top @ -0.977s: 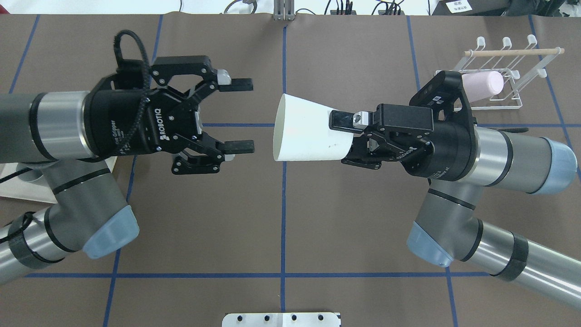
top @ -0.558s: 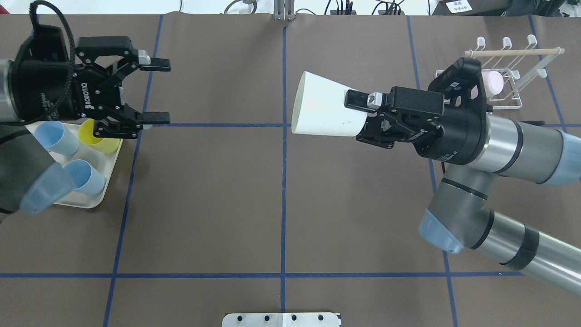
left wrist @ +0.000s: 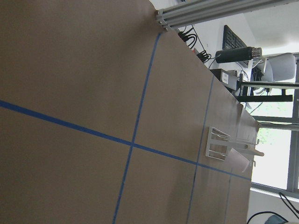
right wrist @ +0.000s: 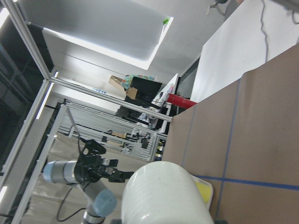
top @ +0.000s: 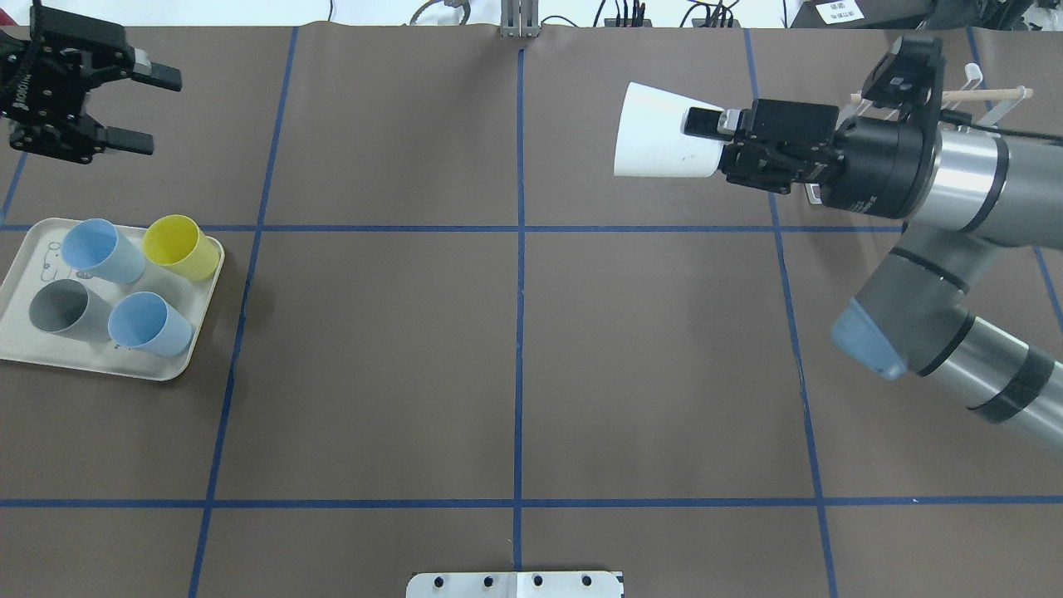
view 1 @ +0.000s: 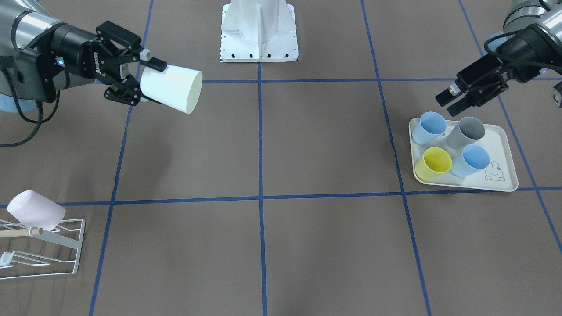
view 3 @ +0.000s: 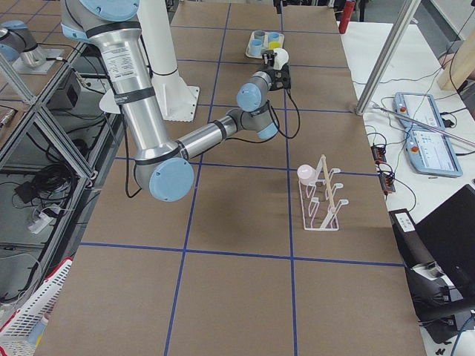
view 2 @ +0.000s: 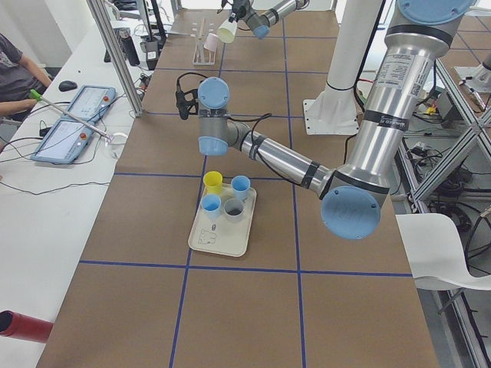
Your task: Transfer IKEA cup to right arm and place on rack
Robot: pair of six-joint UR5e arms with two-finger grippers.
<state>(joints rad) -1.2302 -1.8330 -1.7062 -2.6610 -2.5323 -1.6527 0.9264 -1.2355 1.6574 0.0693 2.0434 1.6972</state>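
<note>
Cup (top: pixel 660 133) – white, held sideways above the table – has its base end clamped in your right gripper's (top: pixel 706 143) jaws, well apart from the rack (view 3: pixel 319 200). Your left gripper (top: pixel 154 110) hangs wide open and empty, near the tray (top: pixel 25 349) of 4 cups.

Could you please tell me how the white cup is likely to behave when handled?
The white cup looks light and stiff: the right claw holds it sideways by its narrow end alone. Being round and tapered, it would probably roll in a curve if laid down.
</note>
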